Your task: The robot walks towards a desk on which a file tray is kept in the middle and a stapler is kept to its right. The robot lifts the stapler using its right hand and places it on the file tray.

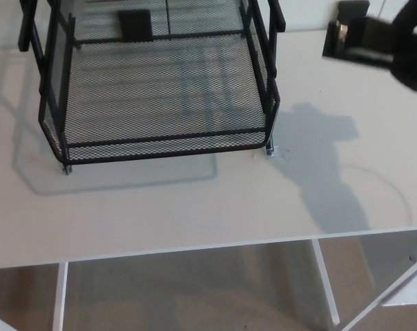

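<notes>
The black wire-mesh file tray stands on the beige desk, at the upper left and middle of the head view. At the top right, my right hand is blurred and looks shut on the black stapler, which sticks out to the left of the hand. Hand and stapler are to the right of the tray and apart from it. Their shadow falls on the desk below them, so the stapler seems held off the surface. My left hand does not show.
A small black plate sits at the back of the tray's upper part. The desk's front edge runs across the lower picture, with white frame bars and floor below it.
</notes>
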Robot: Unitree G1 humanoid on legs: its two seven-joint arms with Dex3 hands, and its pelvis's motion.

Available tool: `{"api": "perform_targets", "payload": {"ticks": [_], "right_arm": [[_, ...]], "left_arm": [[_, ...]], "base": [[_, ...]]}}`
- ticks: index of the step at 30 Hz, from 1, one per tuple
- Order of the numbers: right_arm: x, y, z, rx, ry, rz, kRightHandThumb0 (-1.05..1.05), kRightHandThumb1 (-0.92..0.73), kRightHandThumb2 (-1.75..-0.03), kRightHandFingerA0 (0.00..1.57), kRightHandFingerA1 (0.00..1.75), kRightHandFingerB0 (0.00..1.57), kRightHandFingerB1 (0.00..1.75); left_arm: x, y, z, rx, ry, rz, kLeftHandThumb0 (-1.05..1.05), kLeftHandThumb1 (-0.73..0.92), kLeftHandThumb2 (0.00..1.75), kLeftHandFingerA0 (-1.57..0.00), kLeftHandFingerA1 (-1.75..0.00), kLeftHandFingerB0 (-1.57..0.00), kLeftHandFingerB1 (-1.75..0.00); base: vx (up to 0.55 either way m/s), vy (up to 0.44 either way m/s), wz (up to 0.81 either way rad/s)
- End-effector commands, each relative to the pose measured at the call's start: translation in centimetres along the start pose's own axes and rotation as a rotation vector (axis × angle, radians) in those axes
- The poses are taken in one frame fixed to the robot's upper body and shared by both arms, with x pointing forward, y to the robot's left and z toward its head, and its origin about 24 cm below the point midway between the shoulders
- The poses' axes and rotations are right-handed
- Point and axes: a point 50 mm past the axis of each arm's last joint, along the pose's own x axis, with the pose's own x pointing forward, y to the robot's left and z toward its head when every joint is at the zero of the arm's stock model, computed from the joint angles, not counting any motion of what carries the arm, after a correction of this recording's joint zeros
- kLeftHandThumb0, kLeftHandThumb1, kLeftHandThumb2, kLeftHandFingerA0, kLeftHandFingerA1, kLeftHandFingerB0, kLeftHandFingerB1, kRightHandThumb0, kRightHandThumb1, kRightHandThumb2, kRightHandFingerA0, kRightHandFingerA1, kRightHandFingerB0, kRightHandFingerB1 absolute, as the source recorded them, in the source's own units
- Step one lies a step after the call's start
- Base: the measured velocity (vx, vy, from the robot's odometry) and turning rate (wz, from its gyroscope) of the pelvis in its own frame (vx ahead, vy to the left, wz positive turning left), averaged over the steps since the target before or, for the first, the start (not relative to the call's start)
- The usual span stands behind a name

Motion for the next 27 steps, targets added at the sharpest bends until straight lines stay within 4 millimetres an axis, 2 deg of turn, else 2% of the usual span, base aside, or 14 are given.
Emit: {"api": "perform_targets", "payload": {"ticks": [1,2,5,9,11,12,14,15,16,17,18,21,23,27], "right_arm": [[3.1,-4.3,1.0,0.052,0.006,-0.092,-0.22,-0.61,-0.75,0.87,1.74,0.74,1.33],[3.8,-5.3,1.5,0.077,-0.003,-0.128,-0.25,-0.66,-0.81,0.86,1.75,0.71,1.41],[5.2,-6.9,2.8,0.094,-0.034,-0.186,-0.28,-0.69,-0.69,0.91,1.72,0.82,1.06],[6.3,-8.0,4.5,0.136,-0.074,-0.195,-0.28,-0.61,-0.84,0.85,1.72,0.72,1.5],[7.2,-8.7,6.8,0.15,-0.127,-0.191,-0.18,-0.59,-0.85,0.99,1.71,0.74,1.4],[7.2,-8.8,7.0,0.155,-0.132,-0.185,-0.23,-0.61,-0.8,0.83,1.73,0.81,1.19],[7.6,-8.8,8.2,0.171,-0.151,-0.176,-0.23,-0.63,-0.76,0.84,1.75,0.83,1.13],[7.9,-8.8,9.4,0.188,-0.2,-0.171,-0.22,-0.61,-0.8,0.85,1.75,0.78,1.31],[8.1,-8.8,10.2,0.19,-0.22,-0.142,-0.22,-0.61,-0.8,0.85,1.75,0.78,1.31],[8.3,-8.7,10.9,0.17,-0.245,-0.146,-0.21,-0.57,-0.85,0.86,1.75,0.82,1.24],[8.5,-8.8,11.4,0.175,-0.275,-0.132,-0.22,-0.57,-0.78,0.87,1.75,0.83,1.09],[9.0,-8.5,12.8,0.155,-0.308,-0.075,-0.2,-0.57,-0.79,0.86,1.75,0.75,1.47],[9.2,-8.3,13.6,0.151,-0.326,-0.001,-0.23,-0.61,-0.66,0.81,1.75,0.83,1.17],[9.4,-6.9,15.2,0.136,-0.401,0.163,-0.21,-0.63,-0.7,0.81,1.73,0.81,1.27]], "left_arm": [[-0.1,0.4,-0.1,0.012,-0.005,0.019,-0.75,0.39,1.18,-0.54,-1.0,-0.49,-0.91],[-0.1,0.4,-0.1,0.055,-0.005,0.025,-0.75,0.4,1.18,-0.7,-1.1,-0.62,-0.98],[-0.1,0.5,-0.1,0.055,-0.02,0.021,-0.73,0.39,1.2,-0.71,-1.11,-0.7,-1.03],[-0.1,0.6,0.0,-0.003,-0.016,0.025,-0.75,0.37,1.19,-0.7,-1.12,-0.61,-0.99],[-0.1,0.7,0.1,0.007,-0.002,0.031,-0.75,0.37,1.19,-0.71,-1.1,-0.58,-0.97],[-0.1,0.7,0.1,0.006,-0.002,0.031,-0.74,0.37,1.18,-0.78,-1.11,-0.58,-0.95],[-0.1,0.7,0.1,-0.039,-0.009,0.021,-0.68,0.34,1.21,-0.55,-1.26,-0.46,-1.07],[-0.1,0.6,0.2,-0.031,-0.001,0.024,-0.71,0.35,1.17,-0.57,-0.96,-0.48,-0.87],[-0.1,0.6,0.2,-0.002,-0.007,0.026,-0.71,0.35,1.17,-0.57,-0.96,-0.48,-0.87],[-0.1,0.6,0.1,-0.001,-0.023,0.027,-0.7,0.34,1.2,-0.73,-1.33,-0.61,-1.12],[-0.1,0.5,0.3,0.005,-0.028,0.025,-0.74,0.37,1.19,-0.71,-1.14,-0.65,-1.01],[-0.1,0.5,0.3,0.014,-0.017,0.023,-0.71,0.37,1.17,-0.45,-1.23,-0.47,-1.09],[0.0,0.2,0.6,0.006,-0.021,0.016,-0.69,0.35,1.18,-0.52,-1.24,-0.45,-1.07],[0.0,0.2,1.0,-0.051,-0.034,-0.007,-0.72,0.35,1.18,-0.52,-0.98,-0.44,-0.89]], "base": [[0.0,0.0,0.0],[0.0,0.0,0.0],[0.0,0.0,0.0],[0.0,0.0,0.0],[0.0,0.0,0.0],[0.0,0.0,0.0],[0.0,0.0,0.0],[0.0,0.0,0.0],[0.0,0.0,0.0],[0.0,0.0,0.0],[0.0,0.0,0.0],[0.0,0.0,0.0],[0.0,0.0,0.0],[0.0,0.0,0.0]]}}
